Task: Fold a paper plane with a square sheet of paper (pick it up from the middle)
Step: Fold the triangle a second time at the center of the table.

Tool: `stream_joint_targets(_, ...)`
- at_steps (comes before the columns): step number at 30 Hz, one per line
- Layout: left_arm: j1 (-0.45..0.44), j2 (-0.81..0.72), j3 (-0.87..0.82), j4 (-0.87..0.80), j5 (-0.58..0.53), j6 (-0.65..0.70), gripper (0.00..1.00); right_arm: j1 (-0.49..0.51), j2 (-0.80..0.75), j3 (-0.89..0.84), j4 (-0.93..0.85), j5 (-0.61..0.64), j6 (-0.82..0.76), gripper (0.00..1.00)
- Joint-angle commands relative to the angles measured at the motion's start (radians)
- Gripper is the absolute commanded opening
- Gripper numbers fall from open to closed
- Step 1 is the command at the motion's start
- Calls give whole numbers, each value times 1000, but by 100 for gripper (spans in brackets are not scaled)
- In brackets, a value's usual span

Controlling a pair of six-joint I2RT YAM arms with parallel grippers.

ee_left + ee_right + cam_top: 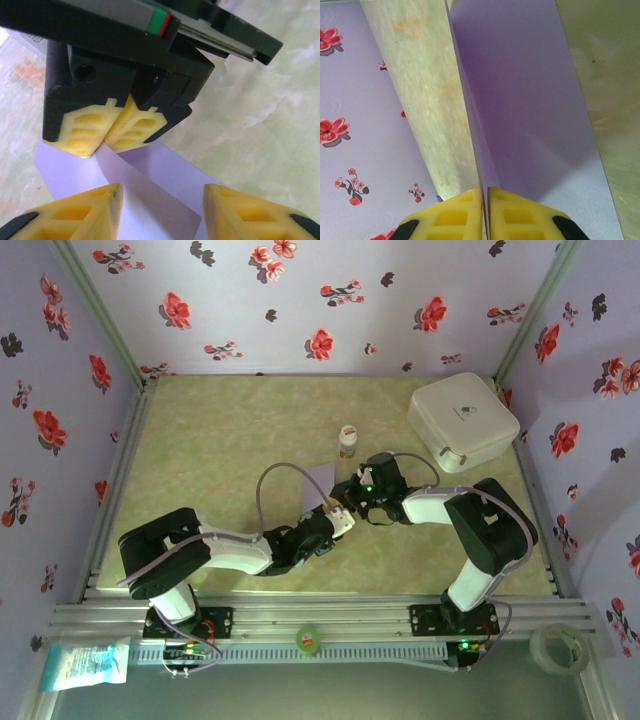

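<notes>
Paper (520, 100) edge hidden inside right pincer (485, 195).

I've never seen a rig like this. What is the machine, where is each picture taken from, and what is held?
It is a robot: a left arm and a right arm bolted to a table, each ending in a yellow-tipped pincer. One picture looks down from above; two come from wrist cameras. On the table stand a white box and a small bottle. The right pincer is shut on a fold of the lilac sheet of paper. The left pincer is open, close to that sheet.
</notes>
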Motion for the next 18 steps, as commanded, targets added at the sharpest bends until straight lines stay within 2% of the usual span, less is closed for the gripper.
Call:
stream_joint_targets(1,-12,-14,2,43,-33,12,43,3,-7,-5,-10,26,8,11)
stream_joint_targets(18,-13,-64,-54,57,-9,-47,17,0,-3,-8,-12,39,8,12)
